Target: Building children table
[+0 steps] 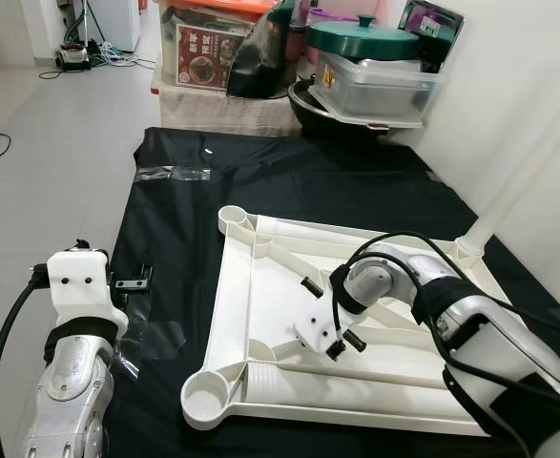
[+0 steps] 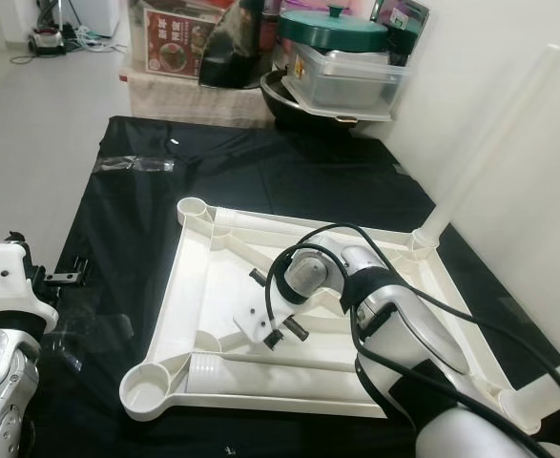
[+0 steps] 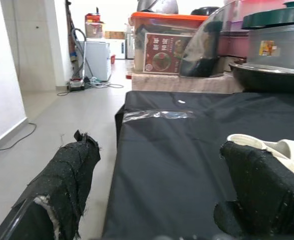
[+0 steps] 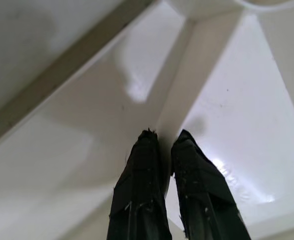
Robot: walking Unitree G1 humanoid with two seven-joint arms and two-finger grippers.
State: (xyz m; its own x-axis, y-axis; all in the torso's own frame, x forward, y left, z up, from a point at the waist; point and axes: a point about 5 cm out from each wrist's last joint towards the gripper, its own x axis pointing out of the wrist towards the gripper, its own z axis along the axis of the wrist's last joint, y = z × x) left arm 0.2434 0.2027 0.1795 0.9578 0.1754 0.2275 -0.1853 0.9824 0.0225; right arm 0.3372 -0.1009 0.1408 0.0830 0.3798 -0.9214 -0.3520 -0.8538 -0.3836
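Observation:
A white children's tabletop [image 1: 260,305] lies upside down on a table covered with a black sheet [image 1: 289,181], its ribs and corner sockets facing up. One white leg [image 2: 489,138] stands in the far right socket, leaning toward the wall. My right gripper [image 1: 308,310] reaches down into the tabletop's middle. In the right wrist view its fingertips [image 4: 147,145] sit close together, at a thin diagonal rib [image 4: 179,95] that runs to a corner socket. My left gripper [image 1: 132,281] hovers low at the sheet's left edge, open and holding nothing, its fingers [image 3: 66,175] far apart.
Stacked boxes, pots and a green-lidded container [image 1: 365,72] crowd the back. A white wall runs along the right. Clear tape [image 1: 175,174] lies on the sheet's left edge. An empty socket [image 1: 206,397] sits at the near left corner.

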